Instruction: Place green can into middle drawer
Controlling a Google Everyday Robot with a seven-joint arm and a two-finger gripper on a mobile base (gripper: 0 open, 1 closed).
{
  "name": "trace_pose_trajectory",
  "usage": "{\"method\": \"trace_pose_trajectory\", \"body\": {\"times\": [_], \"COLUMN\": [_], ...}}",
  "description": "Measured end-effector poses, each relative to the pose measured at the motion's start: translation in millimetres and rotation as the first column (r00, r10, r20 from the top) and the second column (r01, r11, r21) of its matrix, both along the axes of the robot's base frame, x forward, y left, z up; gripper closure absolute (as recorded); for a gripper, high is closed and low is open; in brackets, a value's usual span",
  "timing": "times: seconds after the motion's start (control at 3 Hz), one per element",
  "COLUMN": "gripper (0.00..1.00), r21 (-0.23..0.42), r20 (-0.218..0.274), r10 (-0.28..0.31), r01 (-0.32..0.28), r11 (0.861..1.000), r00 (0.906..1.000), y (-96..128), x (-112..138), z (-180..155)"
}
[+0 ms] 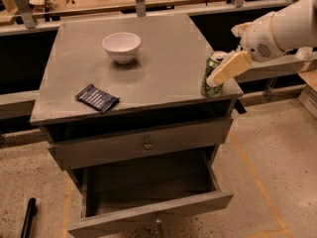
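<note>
Standing upright (long axis vertical, silver top up) at the front right corner of the grey cabinet top (163,73), the green can (214,90) is crossed in front by the gripper (218,76), which reaches in from the right. The gripper is open. Below, the middle drawer (148,213) sits pulled open.

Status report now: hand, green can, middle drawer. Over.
Hand at green can, right edge of cabinet top. Can upright, not yet lifted. Middle drawer open, nothing blocking.
</note>
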State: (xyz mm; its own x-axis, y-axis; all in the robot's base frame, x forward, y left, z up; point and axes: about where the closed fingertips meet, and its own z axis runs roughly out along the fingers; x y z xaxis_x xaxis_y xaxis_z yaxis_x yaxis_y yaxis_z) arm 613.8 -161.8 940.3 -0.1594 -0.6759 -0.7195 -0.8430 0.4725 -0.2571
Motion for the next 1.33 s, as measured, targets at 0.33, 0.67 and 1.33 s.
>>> {"method": "trace_pose_trajectory", "body": {"times": [0.33,0.67,1.33], "gripper": [0.0,0.0,0.18], "r21": [0.0,0.027,0.041], "r20": [0.0,-0.028,-0.045], "r10": [0.0,-0.004,-0.014], "r01": [0.0,0.005,0.016], "r11": [1.0,1.0,0.999], "r00": [1.0,0.9996,0.9989], "y": [0,-3,-6], "x": [0,2,2], "z": [0,-15,-24]}}
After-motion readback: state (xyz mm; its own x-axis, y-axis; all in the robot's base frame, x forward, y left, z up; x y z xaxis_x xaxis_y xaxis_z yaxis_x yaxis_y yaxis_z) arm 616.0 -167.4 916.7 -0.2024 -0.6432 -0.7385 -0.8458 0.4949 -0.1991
